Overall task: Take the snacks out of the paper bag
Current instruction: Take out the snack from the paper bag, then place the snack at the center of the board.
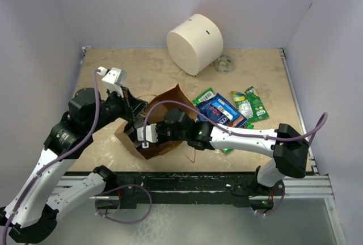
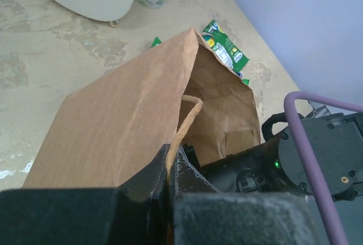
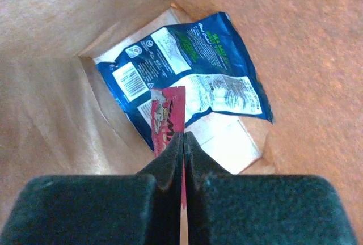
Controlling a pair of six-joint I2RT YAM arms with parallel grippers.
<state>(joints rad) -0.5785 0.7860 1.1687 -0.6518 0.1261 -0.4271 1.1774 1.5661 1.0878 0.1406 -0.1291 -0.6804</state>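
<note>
**While the right hand is inside the paper bag: red packet pinched**

Bag is held tilted over the tabletop. Dark blue packet lies flat at its bottom, behind the red one. Left hand is clamped tight on the bag's twisted handle at the rim. Green and blue packets lie on the tabletop just right of the bag.

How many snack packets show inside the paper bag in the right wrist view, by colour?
Dark blue packet: 1
Red packet: 1, pinched in the right claw
Total: 2 showing inside the paper bag
</note>
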